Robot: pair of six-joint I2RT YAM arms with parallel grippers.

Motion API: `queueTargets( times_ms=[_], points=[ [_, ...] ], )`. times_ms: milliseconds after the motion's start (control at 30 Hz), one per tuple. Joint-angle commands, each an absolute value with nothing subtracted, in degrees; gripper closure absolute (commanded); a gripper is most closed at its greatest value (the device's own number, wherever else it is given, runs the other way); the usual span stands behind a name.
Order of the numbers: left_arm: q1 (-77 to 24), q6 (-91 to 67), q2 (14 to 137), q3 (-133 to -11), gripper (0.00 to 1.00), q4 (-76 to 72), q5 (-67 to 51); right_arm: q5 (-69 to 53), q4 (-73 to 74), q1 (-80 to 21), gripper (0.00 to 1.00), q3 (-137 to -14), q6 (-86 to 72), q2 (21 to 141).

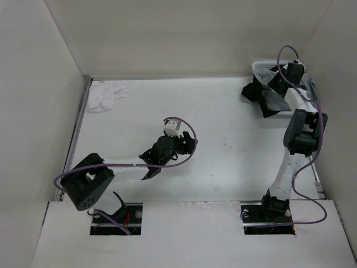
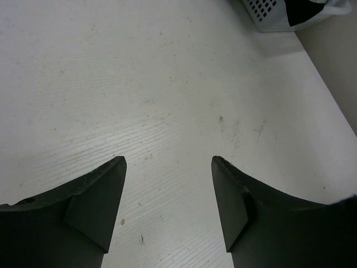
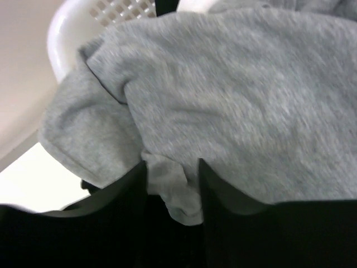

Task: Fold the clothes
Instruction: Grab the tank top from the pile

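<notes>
Clothes [image 3: 223,100], where were they?

At the far right, heaped in the white basket [image 3: 67,33] that stood in the table's far right corner. The grey knit spilled over its rim.

And starting from the left, what did the table [image 1: 234,156] show?

A white top, faintly scuffed and speckled, shut in by plain pale panels [image 1: 184,33] on three sides. A small white cloth [image 1: 106,95] lay crumpled in the far left corner, well apart from everything else.

The left gripper [image 2: 167,162]?

Near the middle, over bare tabletop. Its fingers [image 2: 95,195] were spread wide with nothing between them.

And the right gripper [image 3: 172,164]?

Reached out to the basket and pushed into the grey knit. Its jaws stood partway apart with a fold of the grey fabric between them. Whether they truly pinched that fold I could not tell. Some dark cloth [image 1: 254,90] hung over the basket's left side.
</notes>
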State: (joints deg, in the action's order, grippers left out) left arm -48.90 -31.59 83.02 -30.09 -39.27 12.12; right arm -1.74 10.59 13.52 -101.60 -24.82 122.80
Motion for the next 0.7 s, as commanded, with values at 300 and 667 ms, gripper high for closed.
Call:
queueTargets(
  times_ms=[300, 667],
  points=[
    [-48.2, -32.8, 83.3, -30.0, 0.38, -43.1, 10.2, -5.7, 5.5, 13.1, 0.47, -99.4, -26.8, 120.0],
    [-48.2, -33.3, 84.5, -30.3, 0.39, -43.2, 9.1, -10.9, 5.0, 13.5, 0.73, -97.7, -31.5, 121.6]
  ],
)
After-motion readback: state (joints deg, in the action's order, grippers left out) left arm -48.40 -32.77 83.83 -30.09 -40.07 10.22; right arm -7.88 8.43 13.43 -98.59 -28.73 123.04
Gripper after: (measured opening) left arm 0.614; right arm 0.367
